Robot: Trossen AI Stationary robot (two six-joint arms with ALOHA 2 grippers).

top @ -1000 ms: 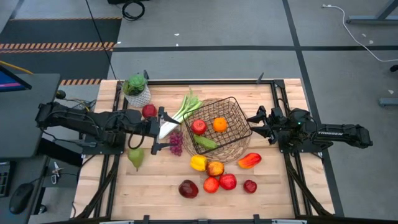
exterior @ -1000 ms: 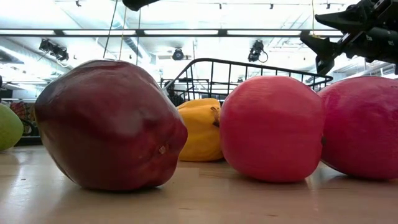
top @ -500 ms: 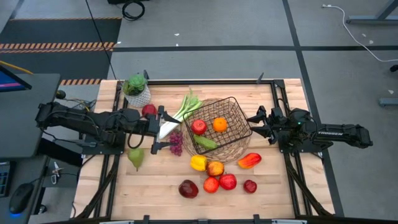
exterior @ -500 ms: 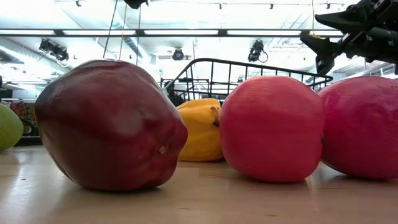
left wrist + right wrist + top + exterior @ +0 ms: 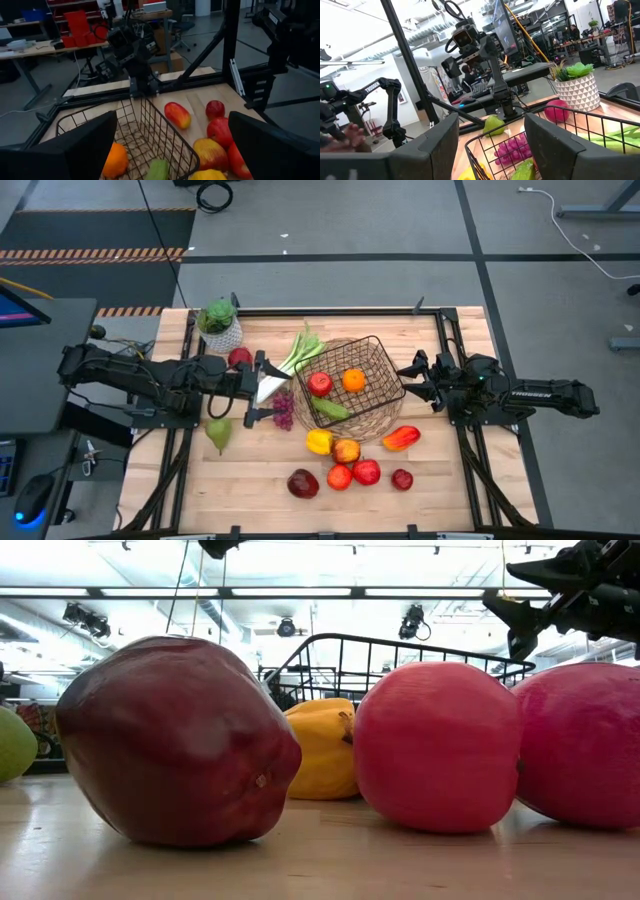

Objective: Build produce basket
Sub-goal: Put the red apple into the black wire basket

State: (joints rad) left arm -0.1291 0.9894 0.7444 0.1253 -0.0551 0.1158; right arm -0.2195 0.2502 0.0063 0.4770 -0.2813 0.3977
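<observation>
The left claw point(image 5: 262, 389) hangs just left of the basket point(image 5: 372, 350), its fingers spread wide apart and holding nothing, with the white end of the leek point(image 5: 293, 358) between them and the grapes point(image 5: 283, 409) just by the near finger. The right claw point(image 5: 408, 381) sits just beside the basket's right rim, its fingers also apart and empty. The basket stands mid-surface point(image 5: 250, 480), tilted, and holds a red apple point(image 5: 320, 384), an orange point(image 5: 353, 380) and a green piece point(image 5: 329, 408) that I cannot identify. The leek's green leaves reach the basket's left rim. Left of the basket, beyond the left claw, lie a red fruit point(image 5: 239, 358), a pear point(image 5: 218, 434) and a potted plant point(image 5: 220, 325) at the far corner. On the near side of the basket sit a yellow pepper point(image 5: 319, 442), a red-yellow apple point(image 5: 346, 450) and a red-orange pepper point(image 5: 400, 438); nearer still a row runs from a dark red apple point(image 5: 303, 483) through two bright red ones point(image 5: 339, 476) point(image 5: 366, 472) to a small dark red fruit point(image 5: 402, 479). From surface level the dark apple point(image 5: 175, 740) and the two red ones loom large, with the yellow pepper point(image 5: 320, 748) and basket rim point(image 5: 400, 645) behind.
</observation>
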